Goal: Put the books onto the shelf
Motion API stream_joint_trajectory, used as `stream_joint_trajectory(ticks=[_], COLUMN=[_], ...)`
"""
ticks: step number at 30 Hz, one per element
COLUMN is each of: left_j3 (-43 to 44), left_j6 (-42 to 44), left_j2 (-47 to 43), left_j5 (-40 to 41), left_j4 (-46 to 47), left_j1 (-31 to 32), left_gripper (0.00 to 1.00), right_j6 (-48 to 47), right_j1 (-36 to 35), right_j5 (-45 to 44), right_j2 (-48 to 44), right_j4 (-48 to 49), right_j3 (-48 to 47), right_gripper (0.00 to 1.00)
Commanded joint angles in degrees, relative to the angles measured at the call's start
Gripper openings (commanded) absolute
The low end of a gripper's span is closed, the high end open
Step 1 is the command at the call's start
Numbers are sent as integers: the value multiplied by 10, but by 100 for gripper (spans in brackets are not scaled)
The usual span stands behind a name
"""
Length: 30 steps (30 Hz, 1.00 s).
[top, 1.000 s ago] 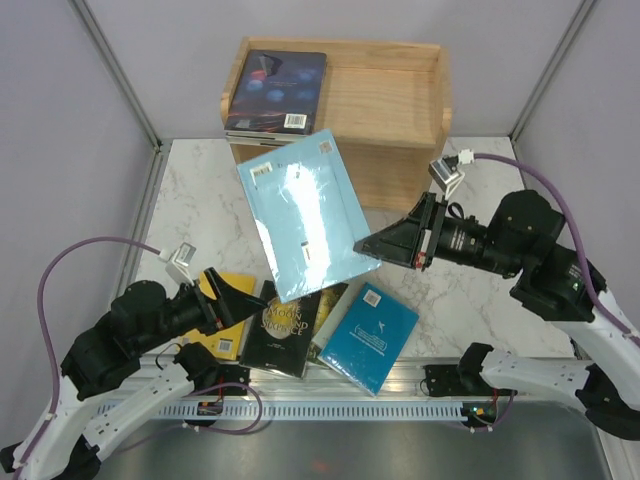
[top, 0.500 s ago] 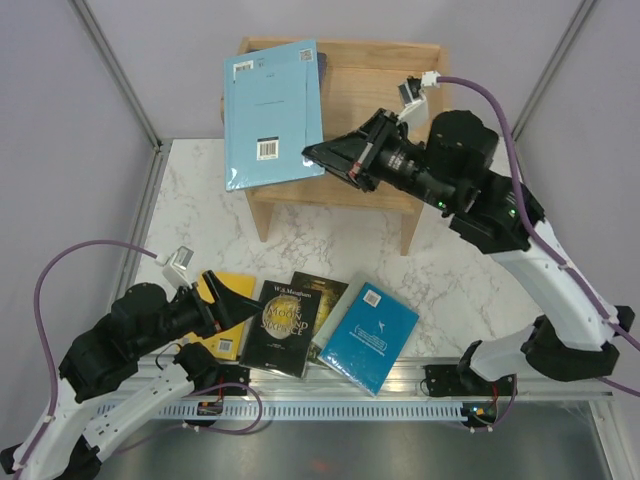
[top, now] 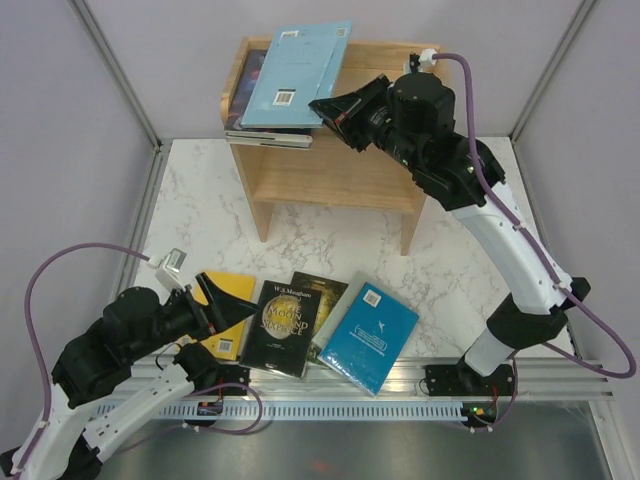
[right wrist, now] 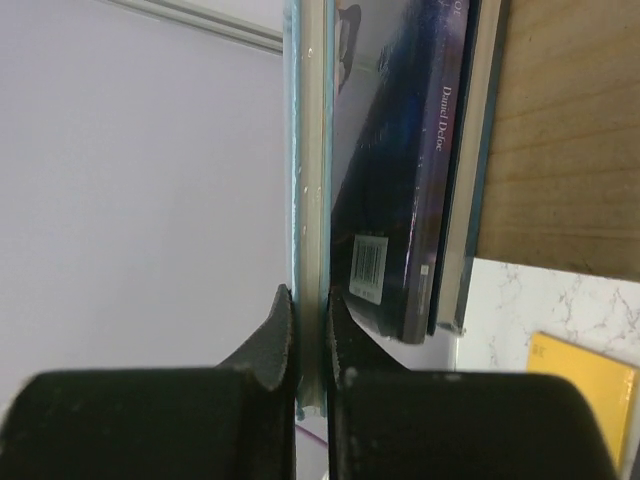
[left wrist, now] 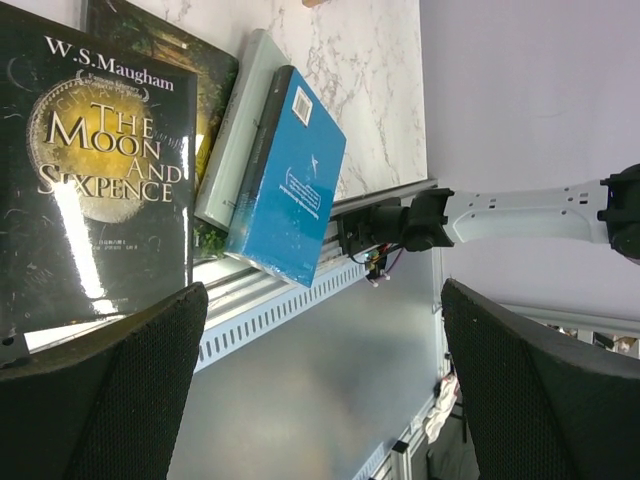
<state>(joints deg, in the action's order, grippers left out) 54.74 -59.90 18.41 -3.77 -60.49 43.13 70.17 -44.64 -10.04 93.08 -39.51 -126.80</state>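
My right gripper [top: 325, 105] [right wrist: 308, 300] is shut on the edge of a light blue book [top: 297, 75] [right wrist: 308, 150]. It holds the book tilted just above the navy book [top: 248, 85] [right wrist: 400, 200], which tops a small stack at the left of the wooden shelf [top: 390, 90] [right wrist: 560, 130]. On the marble near the front edge lie a yellow book [top: 228, 335], a black book with a gold title [top: 285, 325] [left wrist: 100, 180], a green illustrated one [top: 322, 295], a pale one [top: 335, 320] [left wrist: 240, 130] and a teal one [top: 372, 335] [left wrist: 295, 190]. My left gripper [top: 235, 300] [left wrist: 325, 290] hangs open over the yellow book, holding nothing.
A slotted aluminium rail [top: 330, 400] runs along the table's near edge, with the right arm's base [top: 470, 380] bolted to it. Grey walls close in on the marble table [top: 200, 200] at left, back and right.
The right arm has carried the light blue book up and back, from in front of the shelf to above the stack on its top tier. The left arm has barely moved.
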Motion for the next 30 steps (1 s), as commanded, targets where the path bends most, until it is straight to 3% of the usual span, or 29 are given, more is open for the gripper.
stream_joint_trajectory(ticks=[1,14,17,18,21,24,26,27,30], left_j3=[21,41,42,43,43,42,40,39,34], left_j6=[15,22,19,17,10,4,1,-1,-5], left_j2=[-7,-14,-13,-13,-11,-13,-14,-13,-13], left_j5=[25,65,77,81,97,110,118,119,127], left_j4=[-10,-45,-47,-47,-46,-46,-46,-44,-38], left_j1=[-2,11,19,25,35,45,49,53,59], left_gripper=[100,100,100,100,100,100,100,100,100], right_j6=[18,62,66,69,68,62,53,50,35], right_j1=[1,31,43,46,55,63,68,69,75], right_j5=[15,92,120,125,134,139,149,153,162], right_j2=[32,77,84,84,77,64,54,51,35], right_j4=[56,65,66,66,65,63,57,45,16], right_j3=[-43,-48,-49,-47,-39,-26,-18,-10,9], right_gripper=[0,2,28,43,63,73,94,98,98])
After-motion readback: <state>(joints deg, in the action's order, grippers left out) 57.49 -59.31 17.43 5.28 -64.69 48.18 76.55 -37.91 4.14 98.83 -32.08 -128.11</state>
